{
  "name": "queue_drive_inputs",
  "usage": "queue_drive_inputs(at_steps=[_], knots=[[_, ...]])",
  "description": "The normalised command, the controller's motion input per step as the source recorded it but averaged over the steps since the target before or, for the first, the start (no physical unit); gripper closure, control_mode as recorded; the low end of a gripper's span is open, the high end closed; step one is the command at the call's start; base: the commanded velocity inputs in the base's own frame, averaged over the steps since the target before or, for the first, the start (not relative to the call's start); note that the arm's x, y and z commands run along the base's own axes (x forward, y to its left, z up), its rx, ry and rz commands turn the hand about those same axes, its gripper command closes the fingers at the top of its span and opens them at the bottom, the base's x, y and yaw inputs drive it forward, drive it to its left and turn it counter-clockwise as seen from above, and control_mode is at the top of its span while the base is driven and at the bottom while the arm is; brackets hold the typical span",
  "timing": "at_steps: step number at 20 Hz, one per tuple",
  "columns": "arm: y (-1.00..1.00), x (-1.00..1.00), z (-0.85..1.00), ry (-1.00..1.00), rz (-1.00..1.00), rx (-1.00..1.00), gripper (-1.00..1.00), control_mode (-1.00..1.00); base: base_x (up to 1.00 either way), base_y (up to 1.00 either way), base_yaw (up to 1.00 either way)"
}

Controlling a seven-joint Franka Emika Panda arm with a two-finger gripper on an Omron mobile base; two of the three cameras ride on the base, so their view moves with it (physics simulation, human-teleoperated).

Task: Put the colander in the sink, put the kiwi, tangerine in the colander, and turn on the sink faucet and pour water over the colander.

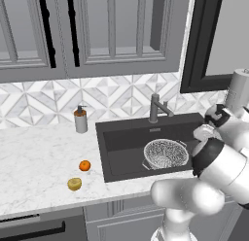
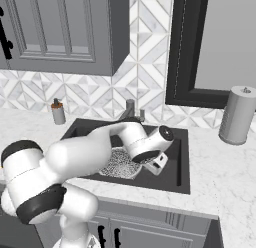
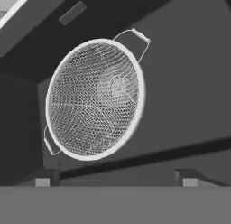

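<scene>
The gripper (image 3: pixel 116 180) stood spread wide and empty in the hand view, its two dark fingertips low in the picture and apart from the colander (image 3: pixel 94 99), which sat upright on the floor of the sink (image 3: pixel 189 83) with one wire handle showing at each side. One colander, nothing in it. By my judgement the first step was done and the next was to fetch a fruit, so the hand should rise straight up clear of the rim and handles before swinging away, so as not to nudge the bowl.

In the left base view the colander (image 1: pixel 166 153) rested near the sink's (image 1: pixel 116 152) middle, toward the front. One tangerine (image 1: pixel 84 165) and one kiwi (image 1: pixel 74 183) lay on the counter (image 1: pixel 39 152) just off the sink's front left corner, the kiwi nearer the counter's front edge, the two close but not touching. One faucet (image 1: pixel 156 109) stood at the sink's back edge, and one soap bottle (image 1: pixel 80 120) near the counter's back edge. Round fruit would likely roll, so a centred, level pinch seemed wise.

In the right base view the arm reached over the sink (image 2: pixel 181 164), hiding part of the colander (image 2: pixel 119 164); the faucet (image 2: pixel 131 108) stood behind. One paper towel roll (image 2: pixel 238 115) stood on the counter to the right.
</scene>
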Motion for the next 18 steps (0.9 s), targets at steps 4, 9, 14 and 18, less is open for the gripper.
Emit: queue_drive_inputs(at_steps=[4, 9, 14, 18], knots=[[0.39, -0.88, 0.50, -0.18, 0.15, -0.27, -1.00, -1.00, 0.00, 0.00, 0.00], [0.74, -0.70, 0.48, -0.15, 0.03, -0.26, -1.00, -1.00, 0.00, 0.00, 0.00], [0.83, -0.47, 0.57, -0.02, 0.02, -0.15, -1.00, -1.00, 0.00, 0.00, 0.00], [0.93, -0.34, 0.48, 0.03, 0.02, -0.06, -1.00, -1.00, 0.00, 0.00, 0.00]])
